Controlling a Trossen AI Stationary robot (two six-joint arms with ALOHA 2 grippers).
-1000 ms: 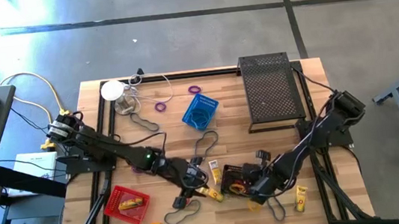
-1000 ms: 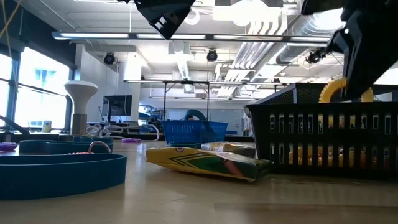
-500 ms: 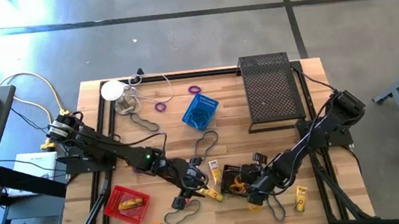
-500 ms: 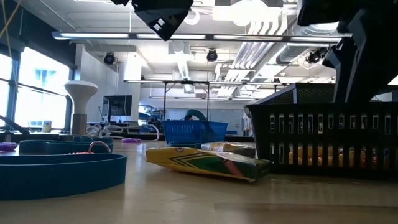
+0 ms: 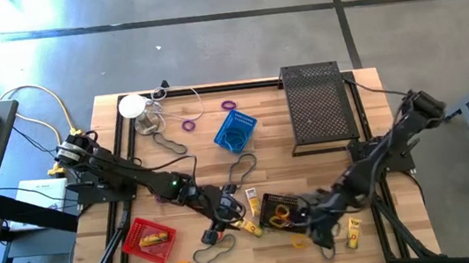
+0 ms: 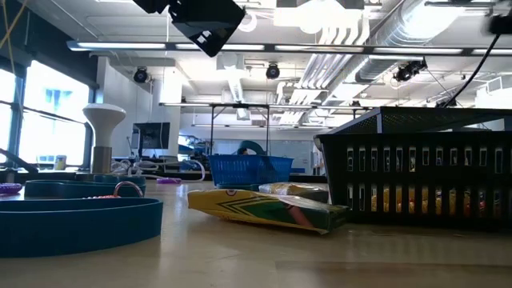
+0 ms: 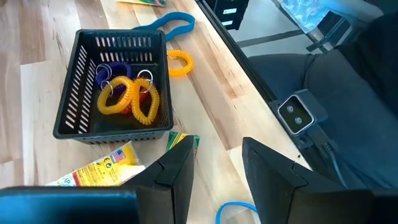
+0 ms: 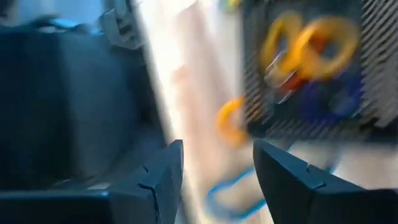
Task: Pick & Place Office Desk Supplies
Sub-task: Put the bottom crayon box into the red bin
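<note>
Right tool (image 5: pixel 319 225) of mine is spread and empty, well above the tabletop (image 5: pixel 388 236) at the near edge, just beside the small black mesh basket (image 5: pixel 275 210). Loose coiled orange ring (image 5: pixel 297 241) lies on the wood right next to it, grey elongated band loop (image 5: pixel 325 246) just past, running toward the front edge. My right arm is nearest both. Left tool (image 5: pixel 220 224) sits parted, empty, other side of the basket. Basket holds orange and purple coils (image 7: pixel 127 99)

wooden desk (image 5: pixel 371 89) is pretty cluttered: blue basket (image 5: pixel 235 130), red basket (image 5: pixel 148 239), black basket (image 5: pixel 276 212), big mesh tray (image 5: pixel 318 106), grey band loops (image 5: pixel 240 167), yellow tubes (image 5: pixel 353 233), purple rings (image 5: pixel 229 105) scattered around
</note>
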